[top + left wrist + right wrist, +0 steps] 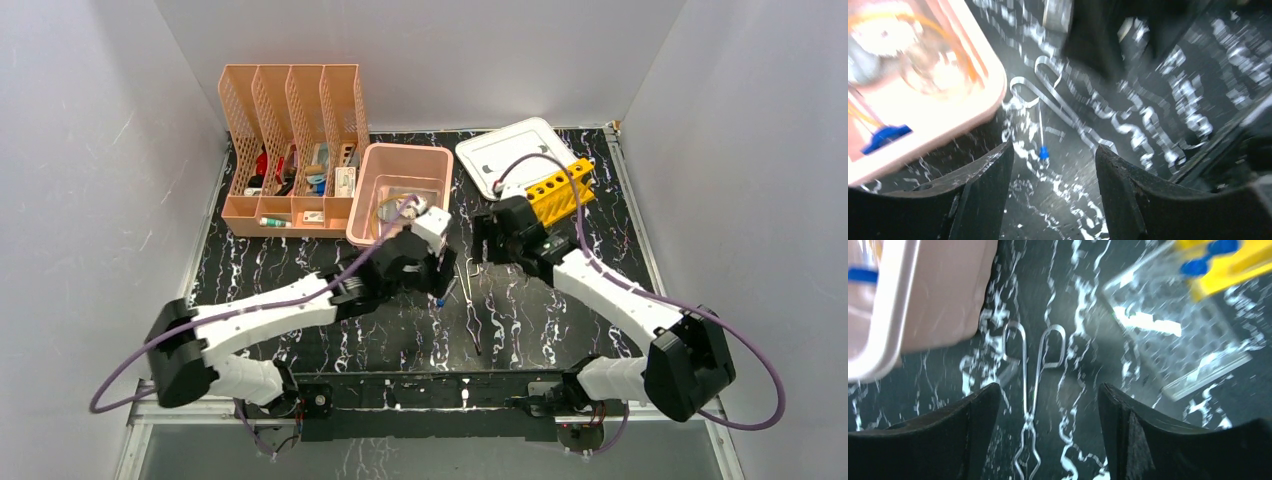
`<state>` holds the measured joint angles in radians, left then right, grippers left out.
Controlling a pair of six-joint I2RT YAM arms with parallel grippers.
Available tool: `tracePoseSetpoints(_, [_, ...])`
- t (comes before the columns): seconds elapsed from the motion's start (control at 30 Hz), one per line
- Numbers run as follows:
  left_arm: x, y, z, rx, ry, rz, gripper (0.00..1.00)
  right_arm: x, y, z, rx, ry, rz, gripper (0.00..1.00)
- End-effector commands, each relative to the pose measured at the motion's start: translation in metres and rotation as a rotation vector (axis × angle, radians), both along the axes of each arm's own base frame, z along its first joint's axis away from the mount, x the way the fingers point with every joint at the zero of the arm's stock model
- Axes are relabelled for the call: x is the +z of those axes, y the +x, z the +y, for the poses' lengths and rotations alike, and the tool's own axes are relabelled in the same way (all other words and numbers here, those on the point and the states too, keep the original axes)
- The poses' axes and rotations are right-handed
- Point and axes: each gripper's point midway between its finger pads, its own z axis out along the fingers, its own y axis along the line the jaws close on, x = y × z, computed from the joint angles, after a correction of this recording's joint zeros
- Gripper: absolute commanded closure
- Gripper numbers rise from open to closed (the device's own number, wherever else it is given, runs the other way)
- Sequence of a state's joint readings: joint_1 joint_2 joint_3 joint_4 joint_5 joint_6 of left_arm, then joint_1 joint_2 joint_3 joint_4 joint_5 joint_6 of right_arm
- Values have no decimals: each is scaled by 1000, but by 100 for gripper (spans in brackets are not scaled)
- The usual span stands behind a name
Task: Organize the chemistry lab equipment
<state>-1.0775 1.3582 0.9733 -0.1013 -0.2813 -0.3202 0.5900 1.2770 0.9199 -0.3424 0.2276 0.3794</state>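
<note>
The metal tweezers (470, 300) lie on the black marbled table, their looped handles toward the pink tub (357, 215). My right gripper (1048, 387) hangs open just above the tweezers (1029, 390), nothing between its fingers. A clear tube rack (1183, 345) lies ahead of it on the right, with the yellow tube rack (1233, 262) behind. My left gripper (1054, 150) stands open over a thin rod with a blue tip (1043, 152), beside the tub (993, 95). In the tub I see a blue clip (885, 137) and blurred glassware. From above, the yellow rack (560, 190) sits by the right arm.
The peach mesh file holder (290, 150) stands at the back left. The tub's white lid (510, 155) lies at the back, right of the tub. Both wrists (415, 255) (505, 235) are close together at mid-table. Grey walls close in the left, right and back.
</note>
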Motion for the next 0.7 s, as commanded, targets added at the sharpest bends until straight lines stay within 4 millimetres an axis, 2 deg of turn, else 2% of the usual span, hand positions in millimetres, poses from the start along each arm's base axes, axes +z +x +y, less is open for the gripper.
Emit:
tracePoseSetpoints(0.0, [128,10,6,46,-237,-203,41,-20,-46,16,1,19,73,15])
tracePoseSetpoints(0.1, [144,17,13,64,-213,-256,41,-47,-81,27,27,-14,153,10])
tracePoseSetpoints(0.2, [142,22,17,91,-202,-278,41,-56,-101,34,42,-50,181,13])
tracePoseSetpoints(0.3, [137,22,19,107,-208,-269,40,-63,-119,30,35,-108,214,14])
tracePoseSetpoints(0.43, [134,20,24,128,-228,-260,40,-76,-148,26,59,-147,276,21])
tracePoseSetpoints(0.57, [135,22,33,160,-220,-275,40,-91,-177,21,85,-168,354,22])
tracePoseSetpoints(0.67, [137,22,40,180,-222,-289,40,-96,-189,19,105,-176,386,23])
